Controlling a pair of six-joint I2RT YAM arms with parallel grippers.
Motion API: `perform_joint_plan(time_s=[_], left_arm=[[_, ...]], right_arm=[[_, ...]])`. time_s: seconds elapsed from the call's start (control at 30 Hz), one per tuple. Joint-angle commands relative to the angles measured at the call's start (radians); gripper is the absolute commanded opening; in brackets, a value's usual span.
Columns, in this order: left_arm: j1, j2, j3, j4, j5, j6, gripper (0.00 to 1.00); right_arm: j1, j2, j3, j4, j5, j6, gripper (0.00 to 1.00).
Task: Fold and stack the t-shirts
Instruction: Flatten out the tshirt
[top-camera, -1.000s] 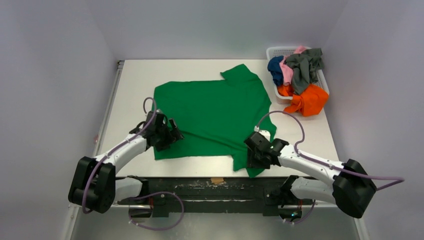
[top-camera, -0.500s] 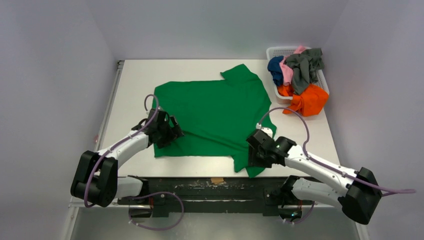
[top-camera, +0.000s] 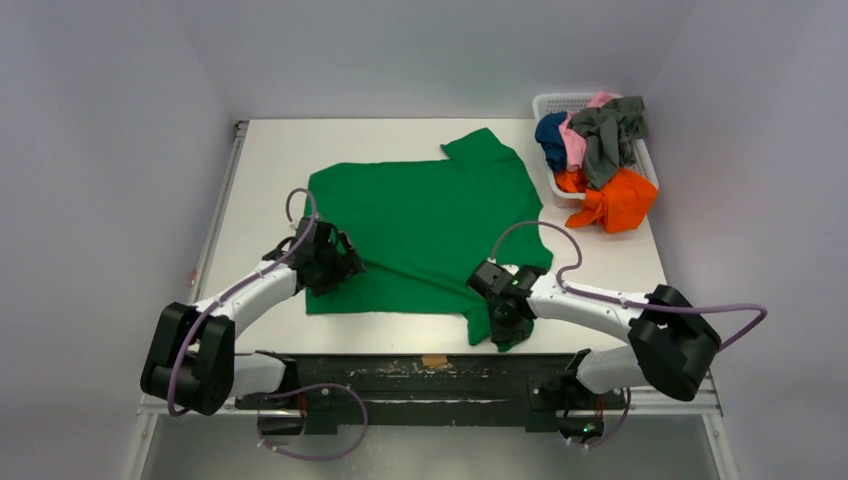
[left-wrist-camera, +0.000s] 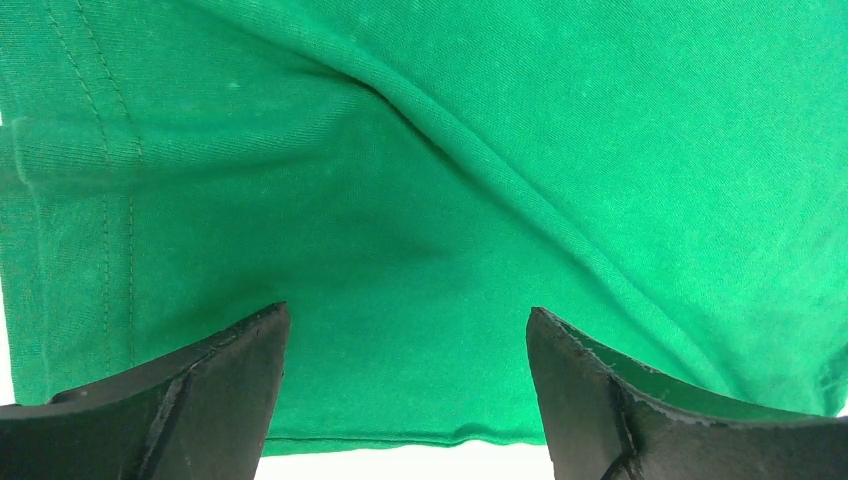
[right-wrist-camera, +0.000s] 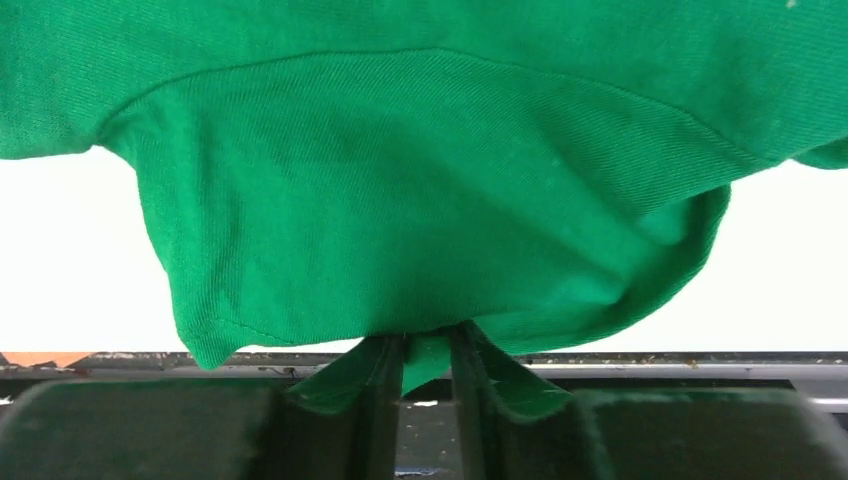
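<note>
Pinching the near sleeve of the bright green soft cloth t-shirt (top-camera: 430, 225), the right gripper (right-wrist-camera: 428, 372) presses its fingers together on the hem, probably to fold that sleeve inward. The left gripper (left-wrist-camera: 405, 395) hovers spread wide over the near-left hem corner, apparently ready to grab. The shirt lies flat across the white table (top-camera: 270, 160).

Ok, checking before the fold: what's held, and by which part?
Right fingers pinch the bright green cloth t-shirt by its near sleeve's edge; left fingers hold nothing.
</note>
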Motion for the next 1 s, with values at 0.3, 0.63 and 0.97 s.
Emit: perform_joint_plan(time_s=[0.3,0.63,0.97], left_arm=[[0.003,-0.003,0.032,-0.11,-0.087,0.01,0.86],[0.001,-0.175,0.064,-0.299,-0.153,-0.003,0.87],[0.012,0.047,0.503,-0.317,-0.114,0.149,0.89]], right_arm=[[0.003,-0.316,0.064,-0.472,0.06,0.179,0.0],[0.003,-0.305,0.191,-0.509,0.088,0.118,0.69],[-0.296,-0.098,0.403,0.254,0.099,-0.207,0.97]])
